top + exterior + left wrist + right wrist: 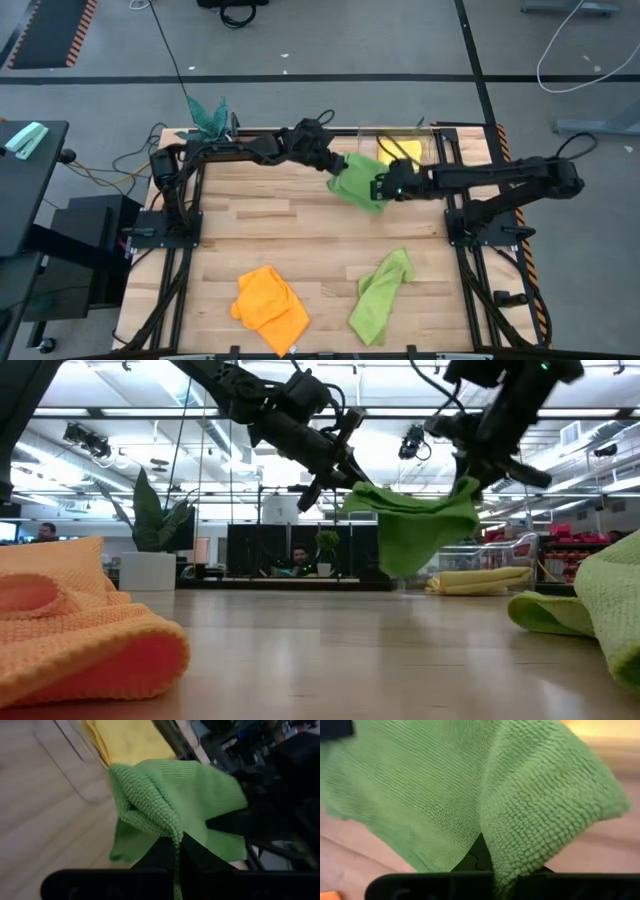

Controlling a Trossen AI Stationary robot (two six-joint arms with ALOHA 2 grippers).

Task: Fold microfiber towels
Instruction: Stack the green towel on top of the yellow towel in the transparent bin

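The left hand [340,165] is pinched shut on one edge of a lime green towel [358,180], and the right hand [385,186] is clamped on the opposite edge, so the cloth hangs slack between them, lifted clear of the counter [300,230] toward its far side. Just beyond it a yellow towel [398,150] lies flat in a clear tray [372,135] at the far edge. Nearer the front, well apart from the arms, an orange towel [270,305] and a second green towel [380,295] lie crumpled on the wood. This looks like the first green cloth, already folded, on its way to the tray; the next move likely calls for laying the cloth in the tray on top of the yellow one, without letting a corner slip.
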